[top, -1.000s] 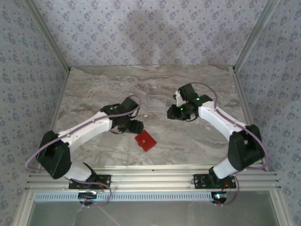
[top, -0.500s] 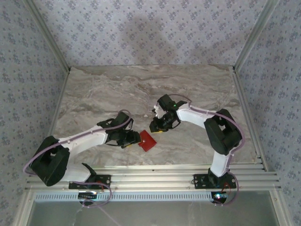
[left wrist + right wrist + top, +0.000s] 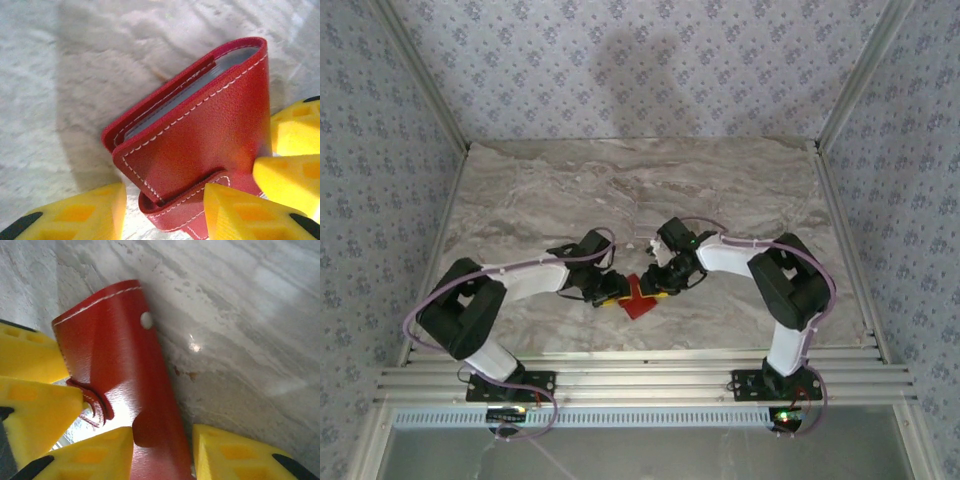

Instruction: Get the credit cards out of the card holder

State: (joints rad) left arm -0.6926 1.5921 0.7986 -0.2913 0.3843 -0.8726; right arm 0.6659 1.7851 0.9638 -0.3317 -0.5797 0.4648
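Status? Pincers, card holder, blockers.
Both on it: left pincer and right pincer flank the card holder, grip unconfirmed. Holder folded on the table; credit cards show as grey edges inside. No obstacle seen nearby.

Top looks down; wrist close-ups apparently share card holder [image 3: 200, 130].

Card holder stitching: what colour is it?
White, against the red cover of the card holder; clearest in the left wrist view.
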